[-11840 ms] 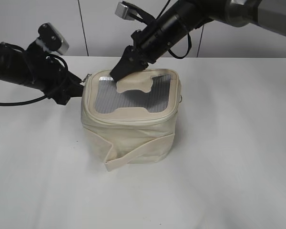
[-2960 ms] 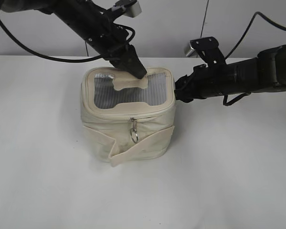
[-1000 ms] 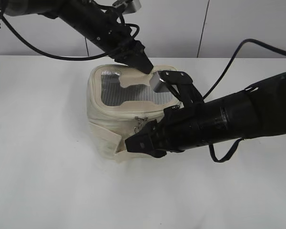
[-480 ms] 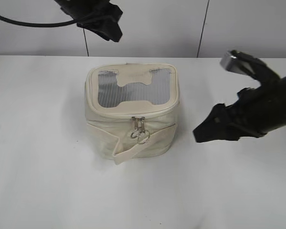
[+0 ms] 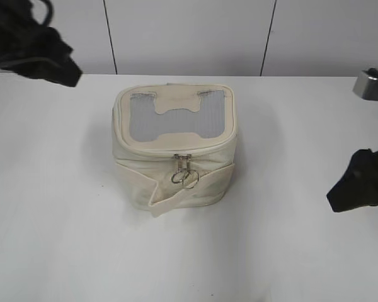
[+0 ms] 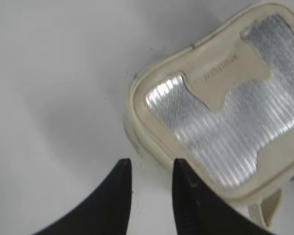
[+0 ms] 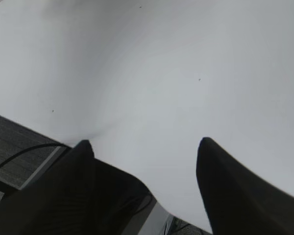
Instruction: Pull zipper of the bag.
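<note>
At the centre of the table (image 5: 63, 239), the bag (image 5: 175, 148) stands upright and untouched, its zipper (image 5: 184, 171) showing two silver pulls with rings hanging together at the front rim. Both arms have withdrawn since half a second ago: the left gripper (image 6: 149, 183), jaws slightly apart and empty, hovers off the bag's rear left, while the right gripper (image 7: 144, 156), jaws wide apart, faces bare table well to the right. Judgement: with the pulls met and the lid rim closed, the pull appears complete.
</note>
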